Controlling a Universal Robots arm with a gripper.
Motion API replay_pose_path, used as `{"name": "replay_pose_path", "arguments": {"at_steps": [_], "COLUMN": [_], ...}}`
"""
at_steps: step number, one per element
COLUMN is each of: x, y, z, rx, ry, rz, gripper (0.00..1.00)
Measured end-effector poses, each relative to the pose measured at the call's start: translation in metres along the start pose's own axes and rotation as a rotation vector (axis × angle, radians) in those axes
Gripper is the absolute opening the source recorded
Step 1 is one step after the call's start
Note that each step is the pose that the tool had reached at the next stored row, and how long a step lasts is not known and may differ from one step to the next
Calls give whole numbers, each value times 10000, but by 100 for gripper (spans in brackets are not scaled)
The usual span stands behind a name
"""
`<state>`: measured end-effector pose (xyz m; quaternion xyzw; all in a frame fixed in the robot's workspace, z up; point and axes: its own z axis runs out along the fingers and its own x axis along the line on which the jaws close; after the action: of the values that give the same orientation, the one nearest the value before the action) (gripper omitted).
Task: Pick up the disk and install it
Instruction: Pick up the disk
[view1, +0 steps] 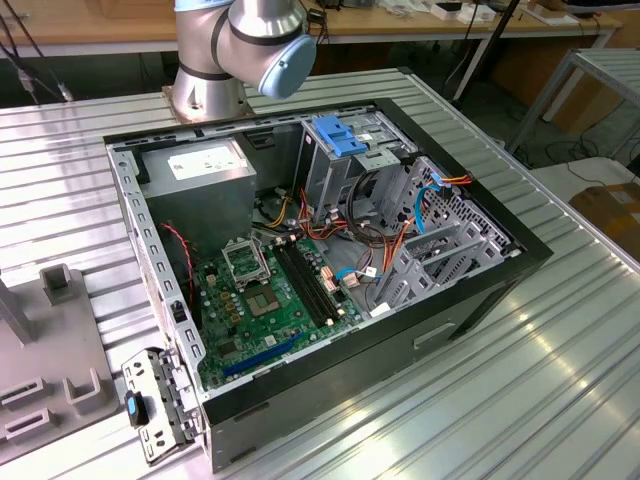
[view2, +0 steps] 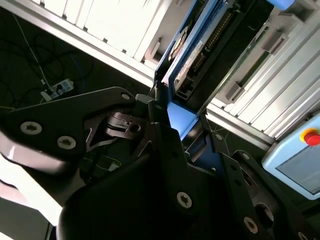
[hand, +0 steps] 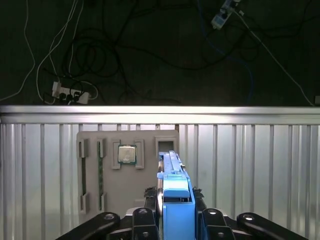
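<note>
- Exterior view: my arm (view1: 240, 45) rises from its base at the upper middle of the frame. Below it an open case (view1: 350, 390) lies on the ribbed metal counter (view1: 560, 380). Inside the case, the power supply (view1: 200, 165) sits toward the exterior view's left, the green board (view1: 270, 310) on the floor of the case, and a grey cage with a blue latch (view1: 345, 135) toward the far wall. A grey tray (view1: 50, 340) rests on the counter at the exterior view's left edge.
- Second wrist view: my tool (view2: 175, 112) is clenched on the disk (view2: 187, 50), which stands edge-on between the black fingers with its blue rail showing. The counter's ribs run behind it. A pale blue pendant (view2: 295, 155) with a red button lies near.
- First wrist view: the disk (hand: 170, 172) is gripped edge-on, blue rail toward the camera, above the counter. The grey tray (hand: 127, 185) behind it carries a chip (hand: 126, 154). Cables (hand: 100, 55) lie on the dark floor beyond.
</note>
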<state>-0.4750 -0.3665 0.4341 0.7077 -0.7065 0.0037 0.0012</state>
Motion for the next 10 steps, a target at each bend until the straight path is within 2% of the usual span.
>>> {"name": "replay_pose_path", "arguments": {"at_steps": [6,9,10], "x": [1,2,3], "y": [0,-1,-1], "z": [-182,-343,-375], "rx": [13,28,31], "ry": [0,1,1], "rz": [25,51,56], "gripper": [37,37,37]}}
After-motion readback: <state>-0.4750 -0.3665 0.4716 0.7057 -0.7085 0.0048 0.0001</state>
